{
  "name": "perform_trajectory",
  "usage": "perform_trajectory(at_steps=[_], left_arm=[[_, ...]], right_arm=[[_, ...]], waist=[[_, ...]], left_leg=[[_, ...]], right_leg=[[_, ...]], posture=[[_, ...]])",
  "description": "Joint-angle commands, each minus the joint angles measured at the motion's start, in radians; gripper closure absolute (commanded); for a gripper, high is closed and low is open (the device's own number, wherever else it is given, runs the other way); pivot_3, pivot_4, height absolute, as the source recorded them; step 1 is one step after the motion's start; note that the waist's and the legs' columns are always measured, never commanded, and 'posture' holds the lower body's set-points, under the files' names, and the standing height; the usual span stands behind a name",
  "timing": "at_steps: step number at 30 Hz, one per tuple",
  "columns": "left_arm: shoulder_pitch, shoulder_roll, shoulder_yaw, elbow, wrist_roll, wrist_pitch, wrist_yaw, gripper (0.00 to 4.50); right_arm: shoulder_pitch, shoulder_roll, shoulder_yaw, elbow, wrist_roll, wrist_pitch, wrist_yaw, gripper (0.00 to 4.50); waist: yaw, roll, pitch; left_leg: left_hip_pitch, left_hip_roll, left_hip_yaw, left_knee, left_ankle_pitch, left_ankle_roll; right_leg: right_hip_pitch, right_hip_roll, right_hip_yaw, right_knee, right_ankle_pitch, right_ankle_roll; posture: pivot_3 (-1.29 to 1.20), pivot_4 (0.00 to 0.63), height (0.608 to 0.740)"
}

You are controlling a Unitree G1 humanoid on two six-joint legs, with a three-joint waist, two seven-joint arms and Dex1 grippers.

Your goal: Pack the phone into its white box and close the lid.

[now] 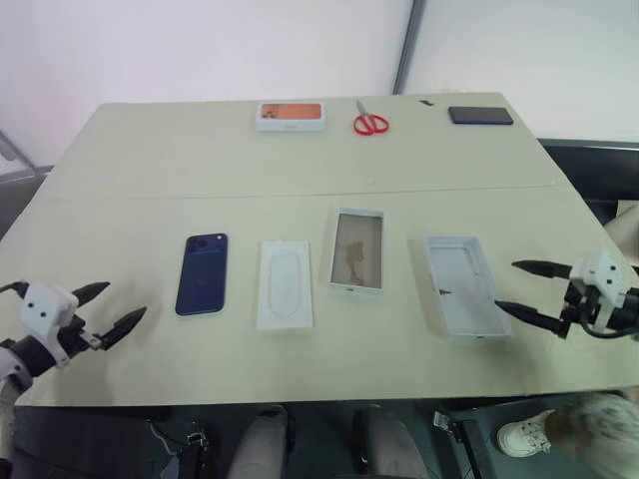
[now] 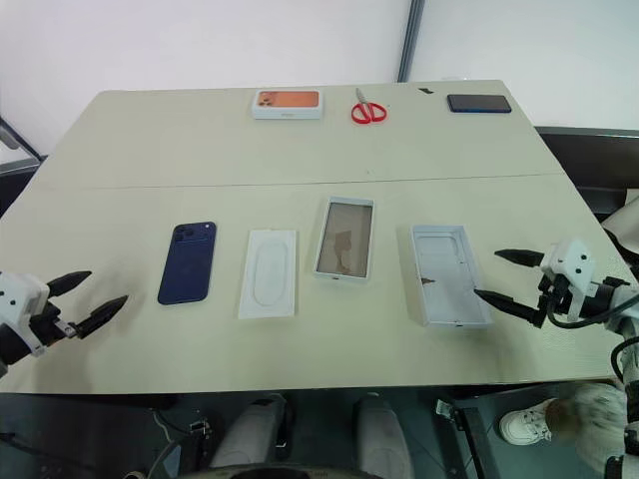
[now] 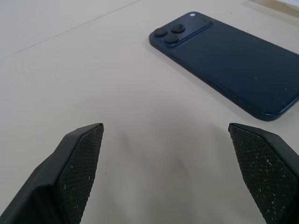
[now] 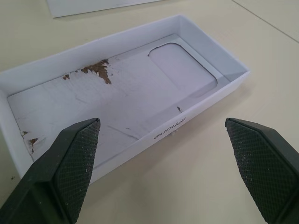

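Packing has not begun: the phone lies face down on the table, left of the white box and upturned lid, while the left gripper and right gripper hover empty, fingers spread wide, so the left should likely reach for the phone next.

Phone face-down, left — white box open, centre — lid inside-up, right.

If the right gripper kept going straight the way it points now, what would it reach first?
Most likely the lid, lying inside-up just ahead of the open right gripper. Its near side wall comes first, though the fingers are still a few centimetres over the table.
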Motion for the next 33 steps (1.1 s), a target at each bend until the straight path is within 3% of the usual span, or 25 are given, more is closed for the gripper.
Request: perform_trajectory(at_steps=[1, 22, 33], left_arm=[[0.01, 0.01, 0.037, -0.033, -0.021, 0.021, 0.007, 0.0], [-0.03, -0.006, 0.009, -0.092, -0.016, 0.072, 0.016, 0.0], [-0.062, 0.005, -0.017, -0.242, -0.085, 0.341, 0.069, 0.0]], right_arm=[[0.002, -0.011, -0.029, -0.062, 0.024, 0.02, -0.016, 0.03], [-0.075, 0.049, 0.031, -0.159, 0.012, 0.08, -0.075, 0.03], [-0.147, 0.071, 0.084, -0.23, 0.009, 0.117, -0.093, 0.03]], waist=[[0.001, 0.0, 0.0], [0.001, 0.0, 0.0], [-0.002, 0.0, 0.0]], left_leg=[[0.0, 0.0, 0.0, 0.0, 0.0, 0.0], [0.0, 0.0, 0.0, 0.0, 0.0, 0.0], [0.0, 0.0, 0.0, 0.0, 0.0, 0.0]], right_leg=[[0.0, 0.0, 0.0, 0.0, 0.0, 0.0], [0.0, 0.0, 0.0, 0.0, 0.0, 0.001], [0.0, 0.0, 0.0, 0.0, 0.001, 0.002]], posture=[[0.0, 0.15, 0.74], [0.0, 0.15, 0.74], [0.0, 0.15, 0.74]])
